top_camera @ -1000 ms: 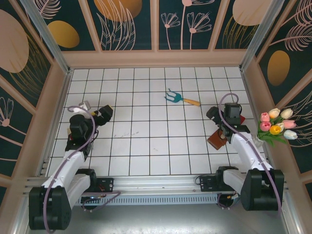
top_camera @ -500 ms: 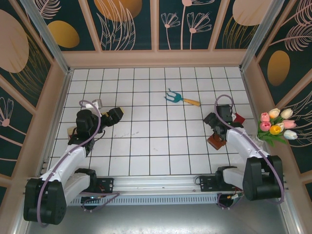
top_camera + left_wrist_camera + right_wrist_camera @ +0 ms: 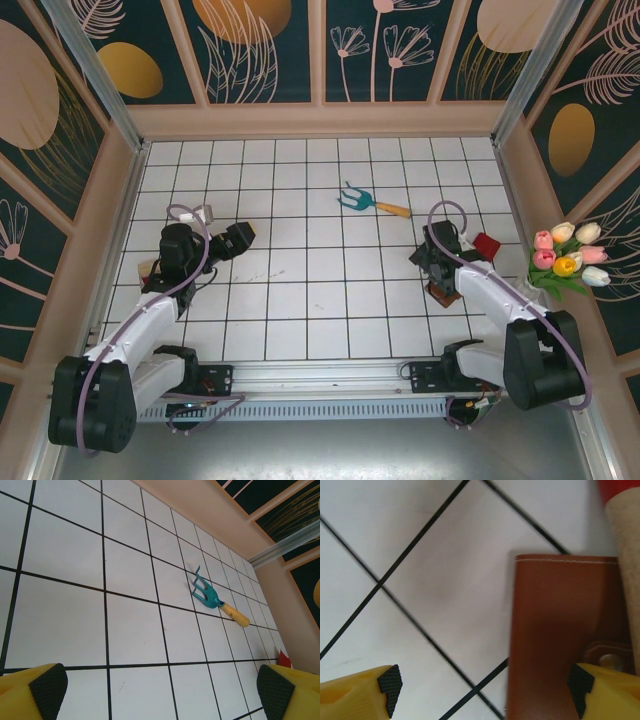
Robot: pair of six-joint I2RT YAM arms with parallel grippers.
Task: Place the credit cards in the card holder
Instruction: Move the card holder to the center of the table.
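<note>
The card holder [image 3: 445,293] is a reddish-brown leather wallet lying closed on the tiles at the right. In the right wrist view the card holder [image 3: 560,630] lies partly between my fingers, and its left edge falls inside the gap. My right gripper [image 3: 432,266] [image 3: 485,690] hovers open just above it, holding nothing. A red credit card [image 3: 487,245] [image 3: 620,489] lies just beyond the wallet, with a tan card [image 3: 626,550] beside it. My left gripper [image 3: 240,238] [image 3: 162,692] is open and empty over bare tiles at the left.
A blue-headed garden fork [image 3: 372,203] [image 3: 212,597] with a yellow handle lies mid-table at the back. A small pale object [image 3: 204,213] sits by the left arm. Tulips [image 3: 566,262] stand against the right wall [image 3: 520,180], close to the right arm.
The right wrist has swung left, uncovering the red card, and now hangs over the wallet's left side. The left gripper has moved a little right and nearer.
</note>
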